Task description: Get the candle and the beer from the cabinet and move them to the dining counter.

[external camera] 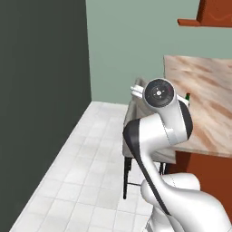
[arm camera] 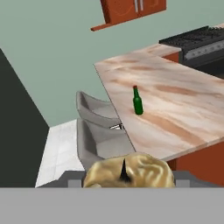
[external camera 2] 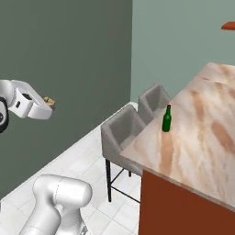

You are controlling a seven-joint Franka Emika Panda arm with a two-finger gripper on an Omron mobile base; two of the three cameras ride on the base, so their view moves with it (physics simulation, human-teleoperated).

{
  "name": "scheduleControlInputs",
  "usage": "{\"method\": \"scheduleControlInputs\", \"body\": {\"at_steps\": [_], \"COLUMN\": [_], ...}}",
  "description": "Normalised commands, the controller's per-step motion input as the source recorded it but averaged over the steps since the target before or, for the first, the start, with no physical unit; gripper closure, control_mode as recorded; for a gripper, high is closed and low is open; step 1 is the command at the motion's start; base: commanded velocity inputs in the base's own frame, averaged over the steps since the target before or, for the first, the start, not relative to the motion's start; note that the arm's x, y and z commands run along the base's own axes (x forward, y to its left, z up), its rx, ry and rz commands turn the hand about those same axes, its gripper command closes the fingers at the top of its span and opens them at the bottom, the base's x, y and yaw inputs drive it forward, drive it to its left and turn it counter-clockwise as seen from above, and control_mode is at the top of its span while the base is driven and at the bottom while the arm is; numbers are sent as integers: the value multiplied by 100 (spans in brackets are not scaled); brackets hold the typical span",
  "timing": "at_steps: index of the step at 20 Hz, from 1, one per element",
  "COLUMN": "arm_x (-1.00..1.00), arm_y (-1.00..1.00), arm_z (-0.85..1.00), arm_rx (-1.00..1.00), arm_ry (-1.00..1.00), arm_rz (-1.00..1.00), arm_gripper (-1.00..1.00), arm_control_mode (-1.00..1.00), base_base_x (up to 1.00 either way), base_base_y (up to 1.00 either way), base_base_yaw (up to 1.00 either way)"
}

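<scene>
On the dining counter stands the beer; claw grips candle.

I note the arm is glossy white with rounded, swollen link housings and a black band at the elbow joint. A round dark-grey end cap with a small pale centre sits at its 12 o'clock. The hand block is white and boxy with small dark insets.

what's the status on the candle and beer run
Tool shut on the candle, held out over the floor. Beer already upright on the dining counter near its edge. Two stools stand along that counter side.
</scene>
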Motion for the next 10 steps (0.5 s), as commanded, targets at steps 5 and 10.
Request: {"method": "scheduleControlInputs", "body": {"at_steps": [5, 10], "arm_x": [0, 0], "arm_y": [0, 0], "arm_z": [0, 0], "arm_rx": [0, 0], "arm_ry": [0, 0], "arm_rz": [0, 0], "arm_gripper": [100, 100], "arm_control_mode": [100, 100], "base_base_x": [47, 50], "base_base_y": [50, 43], "base_base_yaw": [-40, -46]}}
